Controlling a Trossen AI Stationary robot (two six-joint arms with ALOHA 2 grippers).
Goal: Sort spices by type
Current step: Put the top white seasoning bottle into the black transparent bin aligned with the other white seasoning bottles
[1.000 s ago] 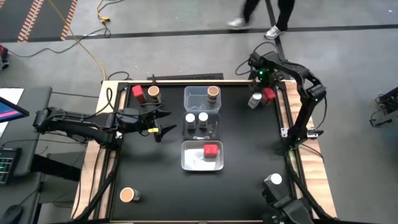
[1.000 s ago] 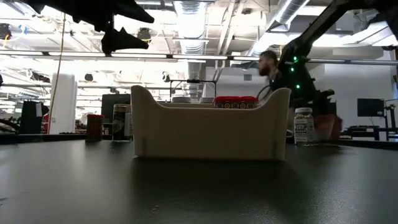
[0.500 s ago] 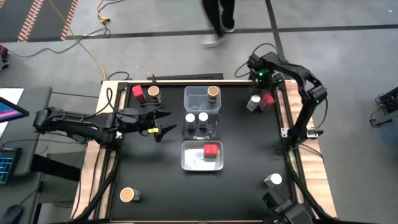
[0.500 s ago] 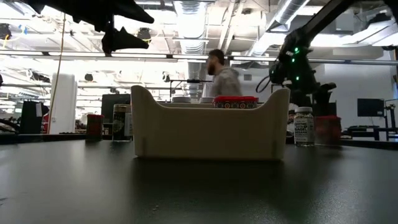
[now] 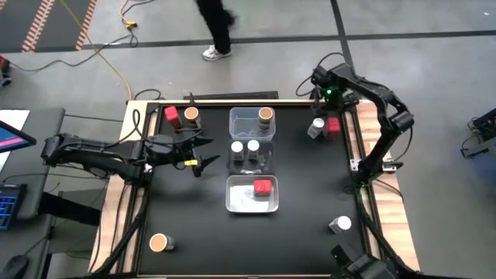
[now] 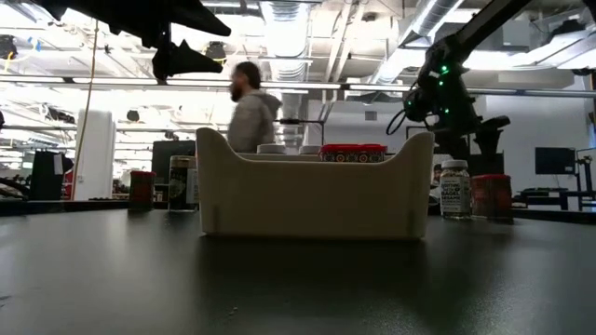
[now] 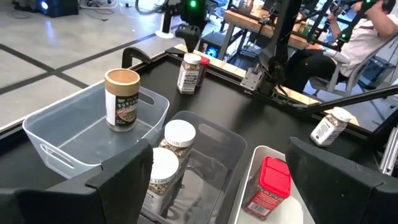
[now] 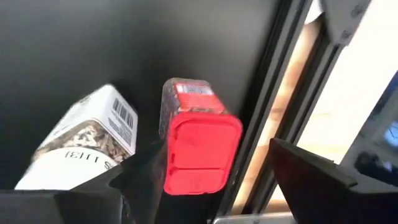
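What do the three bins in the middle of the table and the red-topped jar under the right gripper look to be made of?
Bins: the far two clear, glossy plastic by the look, since the dark table shows through the walls; the nearest opaque, off-white plastic. Red-topped jar: apparently a clear plastic or glass body, spice visible inside, with an opaque, smooth red plastic-looking cap. Right gripper hangs open above it.

Your left arm reaches in from the desk's left edge, stretched low and nearly level, its dark two-finger left gripper (image 5: 203,152) with fingers (image 7: 118,180) spread wide and holding nothing. Your right arm rises from the right edge, elbow bent high, folding back toward the far right corner, where the right gripper (image 5: 324,116) points straight down, fingers (image 8: 134,174) parted, gripping nothing.
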